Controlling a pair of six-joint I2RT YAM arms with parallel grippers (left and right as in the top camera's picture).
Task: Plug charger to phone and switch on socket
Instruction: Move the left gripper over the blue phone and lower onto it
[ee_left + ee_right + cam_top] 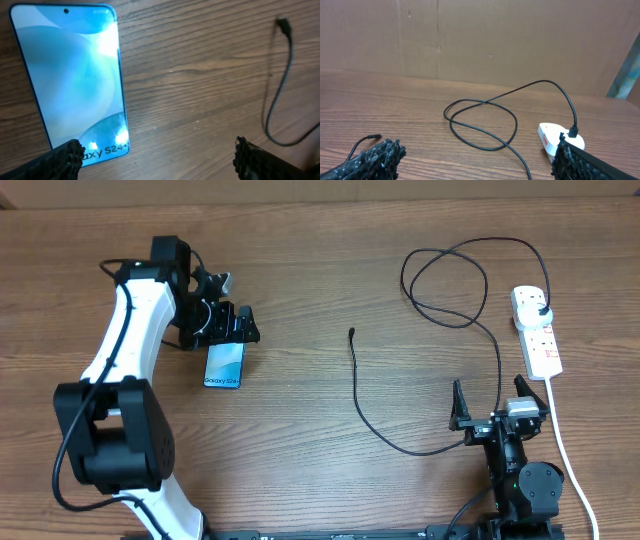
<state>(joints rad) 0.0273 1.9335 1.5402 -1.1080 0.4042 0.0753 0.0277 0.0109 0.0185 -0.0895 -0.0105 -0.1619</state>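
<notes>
The phone (224,365) lies on the table at the left, its screen lit blue-white with "Galaxy S24" at its near edge; it also shows in the left wrist view (72,80). My left gripper (235,325) is open and empty, well above the phone. The charger cable (380,425) runs from its connector tip (352,333) at mid-table, loops at the back right, and its plug (541,310) sits in the socket (536,330). The tip also shows in the left wrist view (283,24). My right gripper (488,412) is open and empty, beside the cable, near the socket (555,137).
The socket's white cord (572,470) runs down the right side to the table's front edge. A brown cardboard wall (480,40) stands behind the table. Bare wood lies between the phone and the connector tip.
</notes>
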